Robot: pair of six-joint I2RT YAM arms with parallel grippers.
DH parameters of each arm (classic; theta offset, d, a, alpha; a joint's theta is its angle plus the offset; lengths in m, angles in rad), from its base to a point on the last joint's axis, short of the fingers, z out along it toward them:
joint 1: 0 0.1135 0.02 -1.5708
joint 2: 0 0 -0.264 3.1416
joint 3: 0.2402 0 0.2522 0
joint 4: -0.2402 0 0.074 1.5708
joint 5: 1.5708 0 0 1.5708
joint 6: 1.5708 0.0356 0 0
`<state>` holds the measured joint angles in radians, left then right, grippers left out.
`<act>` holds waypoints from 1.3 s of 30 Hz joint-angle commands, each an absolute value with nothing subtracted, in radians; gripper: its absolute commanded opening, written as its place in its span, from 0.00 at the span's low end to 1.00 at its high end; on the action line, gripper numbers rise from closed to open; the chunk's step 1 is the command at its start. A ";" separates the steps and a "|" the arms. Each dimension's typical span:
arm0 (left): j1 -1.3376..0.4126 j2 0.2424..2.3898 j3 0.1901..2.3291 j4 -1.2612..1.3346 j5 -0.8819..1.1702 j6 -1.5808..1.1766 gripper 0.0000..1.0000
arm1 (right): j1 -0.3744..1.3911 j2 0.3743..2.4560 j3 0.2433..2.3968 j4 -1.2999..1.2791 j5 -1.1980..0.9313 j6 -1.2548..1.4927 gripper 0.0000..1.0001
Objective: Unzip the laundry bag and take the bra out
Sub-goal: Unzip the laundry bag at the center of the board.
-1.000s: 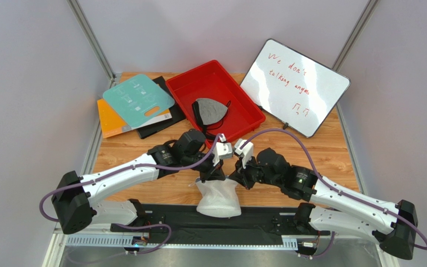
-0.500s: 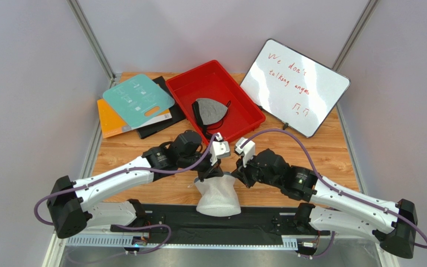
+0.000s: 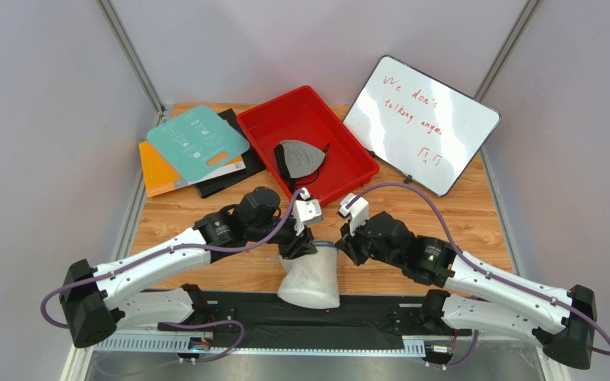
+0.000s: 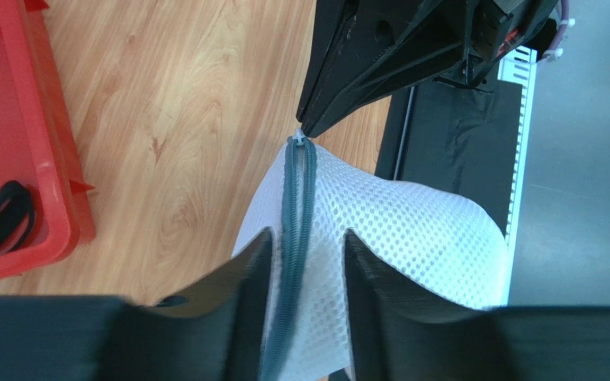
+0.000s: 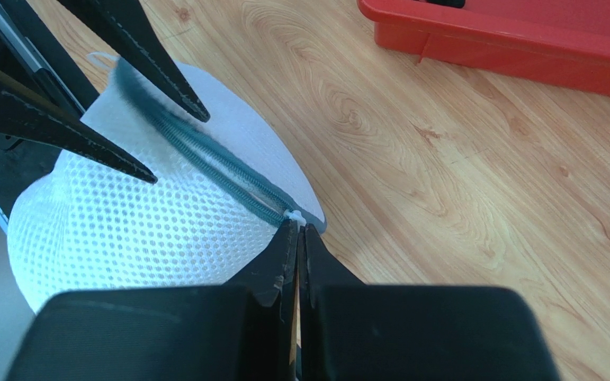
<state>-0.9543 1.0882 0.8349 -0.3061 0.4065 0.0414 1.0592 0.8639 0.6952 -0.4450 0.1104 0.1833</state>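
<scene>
The white mesh laundry bag [image 3: 310, 278] stands at the table's near edge between both arms, its grey zipper [image 4: 296, 198] shut. My left gripper [image 3: 298, 248] is opening at the bag's rim, one finger on each side of the zipper band [image 5: 205, 163], as the left wrist view [image 4: 306, 238] shows. My right gripper [image 3: 340, 252] is shut on the small white zipper pull [image 5: 295, 216] at the band's end, its tips [image 5: 298, 225] pressed together. The right gripper's fingers [image 4: 340, 87] show in the left wrist view. The beige bra is hidden.
A red tray [image 3: 340, 135] at the back centre holds a grey bra with black straps [image 3: 299, 159]. A whiteboard [image 3: 419, 123] leans at the back right. A teal board [image 3: 197, 139], an orange folder [image 3: 153, 171] and a black sheet lie back left. A black mat [image 3: 380, 317] lines the near edge.
My left arm has drawn back to the left, its gripper opening at the rim. The bag's top has risen a little between the grippers. My right gripper has barely moved.
</scene>
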 commanded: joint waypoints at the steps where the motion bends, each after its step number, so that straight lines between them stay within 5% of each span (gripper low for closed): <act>1: -0.954 1.115 0.888 -0.242 0.452 0.031 0.52 | 1.058 0.836 0.761 -0.443 0.112 0.184 0.00; 3: -0.954 1.132 0.916 -0.226 0.472 0.032 0.63 | 1.061 0.827 0.768 -0.442 0.094 0.187 0.00; 6: -0.956 1.173 0.948 -0.210 0.503 0.035 0.66 | 1.071 0.810 0.787 -0.440 0.087 0.189 0.00; 32: -0.954 1.304 0.841 -0.086 0.557 0.006 0.67 | 1.085 0.729 0.719 -0.439 0.121 0.221 0.00; 34: -0.954 1.307 0.831 -0.081 0.555 0.006 0.61 | 1.085 0.732 0.718 -0.436 0.127 0.221 0.00; 37: -0.954 1.299 0.818 -0.071 0.548 0.005 0.19 | 1.085 0.733 0.709 -0.436 0.133 0.225 0.00; 39: -0.954 1.279 0.812 -0.068 0.543 0.006 0.05 | 1.083 0.730 0.704 -0.437 0.127 0.227 0.00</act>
<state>-0.9539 1.3048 0.8223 -0.1200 0.5266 0.0032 1.0790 0.7414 0.7166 -0.4732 0.1120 0.2138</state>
